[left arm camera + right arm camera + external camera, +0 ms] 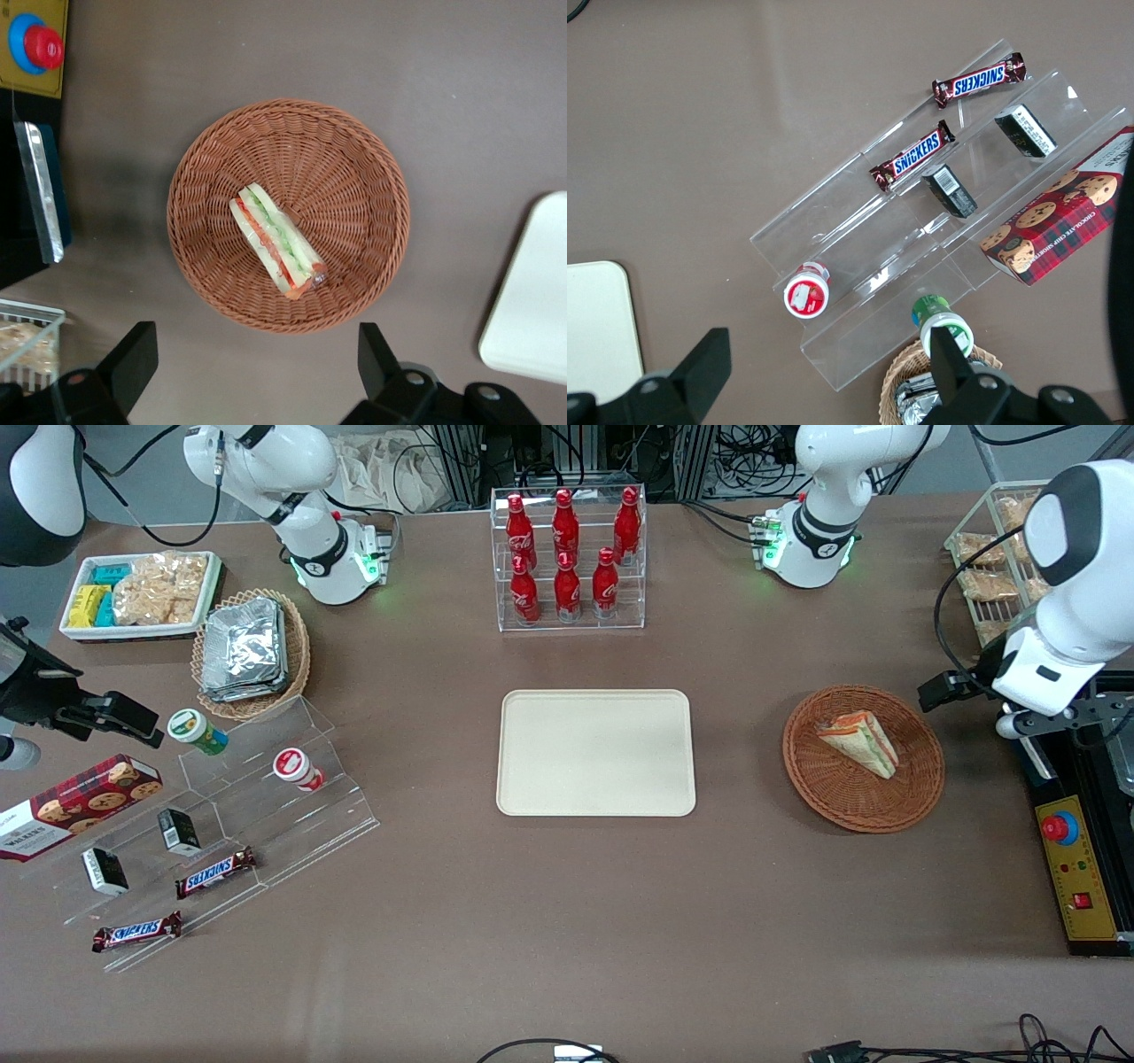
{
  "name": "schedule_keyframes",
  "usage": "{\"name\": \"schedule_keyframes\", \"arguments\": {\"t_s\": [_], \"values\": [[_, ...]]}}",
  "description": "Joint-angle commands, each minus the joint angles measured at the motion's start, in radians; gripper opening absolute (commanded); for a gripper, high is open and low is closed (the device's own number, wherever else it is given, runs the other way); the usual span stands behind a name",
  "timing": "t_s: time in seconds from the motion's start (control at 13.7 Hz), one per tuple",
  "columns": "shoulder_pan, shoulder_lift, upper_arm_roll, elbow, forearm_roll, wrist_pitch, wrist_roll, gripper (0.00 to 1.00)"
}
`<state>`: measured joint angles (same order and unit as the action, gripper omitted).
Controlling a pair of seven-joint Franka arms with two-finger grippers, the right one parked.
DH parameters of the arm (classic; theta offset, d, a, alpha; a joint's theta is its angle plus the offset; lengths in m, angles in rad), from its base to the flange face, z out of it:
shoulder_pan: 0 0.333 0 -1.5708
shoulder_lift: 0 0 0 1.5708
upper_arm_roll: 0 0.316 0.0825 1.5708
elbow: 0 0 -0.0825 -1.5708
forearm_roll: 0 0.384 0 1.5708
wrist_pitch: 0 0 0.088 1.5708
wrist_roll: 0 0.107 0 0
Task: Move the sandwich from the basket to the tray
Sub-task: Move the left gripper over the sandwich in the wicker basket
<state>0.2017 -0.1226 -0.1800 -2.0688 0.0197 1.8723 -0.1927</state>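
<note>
Approach step: sandwich [275, 238] not yet grasped.
End effector [257, 367] hangs released above the basket [372, 159]; next, descend, straddle the wedge, then carry to the tray [595, 752].

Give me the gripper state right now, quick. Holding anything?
Left gripper: open, holding nothing, above the basket; the sandwich lies in the basket, untouched.

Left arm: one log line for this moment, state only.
gripper: open, above basket, holding nothing | sandwich: in basket, ungrasped | tray: bare, beside basket toward parked arm | step: pre-grasp
</note>
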Motion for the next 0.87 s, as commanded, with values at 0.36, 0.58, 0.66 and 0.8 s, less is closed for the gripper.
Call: {"name": "schedule_keyframes", "arguments": {"t_s": [0.36,0.58,0.66,0.8], "values": [[0.005,-0.069,-0.004,-0.264,-0.007,0.269,-0.197,1.0],[0.005,-0.066,-0.003,-0.358,-0.007,0.396,-0.301,1.0],[0.004,-0.061,-0.003,-0.39,-0.007,0.437,-0.321,1.0],[0.004,-0.045,-0.003,-0.43,-0.007,0.501,-0.364,1.0]]}}
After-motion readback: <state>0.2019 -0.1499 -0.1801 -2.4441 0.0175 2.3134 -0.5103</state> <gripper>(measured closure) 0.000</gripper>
